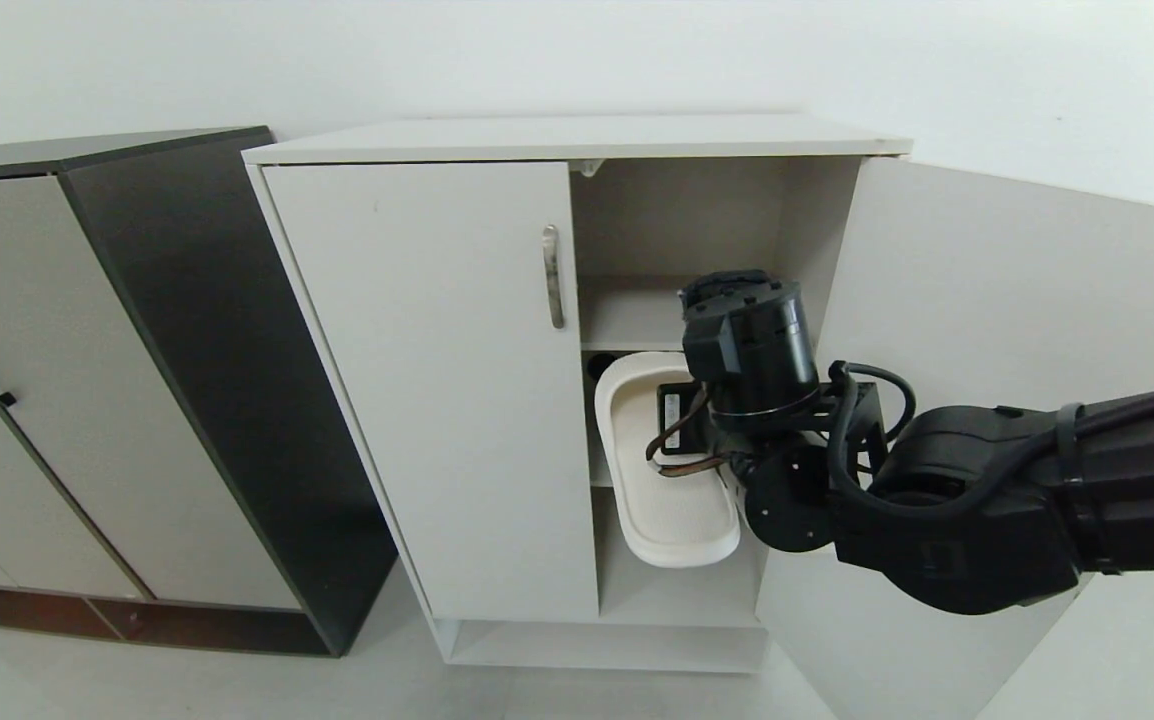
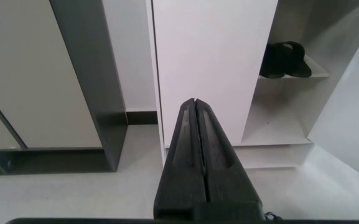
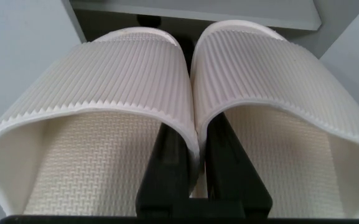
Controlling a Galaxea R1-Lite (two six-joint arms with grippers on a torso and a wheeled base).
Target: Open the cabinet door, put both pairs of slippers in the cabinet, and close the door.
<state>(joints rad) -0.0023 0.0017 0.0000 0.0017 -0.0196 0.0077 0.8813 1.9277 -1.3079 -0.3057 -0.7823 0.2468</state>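
The pair of white slippers (image 3: 129,87) looks like moulded foam: light, springy and ribbed across the straps, with a textured footbed that should give decent friction. They would probably bend rather than break, so a firm pinch is safe. A loose pinch could let one of the two slide out. The best place to hold is where the two inner side walls meet, so one grip carries both. The right hand (image 3: 198,177) does this, with one of its dark fingers (image 3: 167,180) in each slipper and the touching walls squeezed between them. It is clamped on the pair, with only those two walls keeping the fingers apart.

In the head view the white slippers (image 1: 672,500) hang in the open right half of the cabinet (image 1: 577,135). They sit below its upper shelf, toes towards the back and heels out at the front. I cannot tell whether they rest on a board yet. The right door (image 1: 987,300) is swung wide open and the left door (image 1: 437,400) is closed.

The black slippers (image 2: 288,58) lie together on a shelf (image 2: 319,70) inside the cabinet, so by my judgement the white pair is the last to go in.

The left hand (image 2: 195,155) sits well back from the cabinet, well above the floor, with its fingers pressed together on nothing. A dark cabinet (image 1: 197,350) stands just beside the white one.
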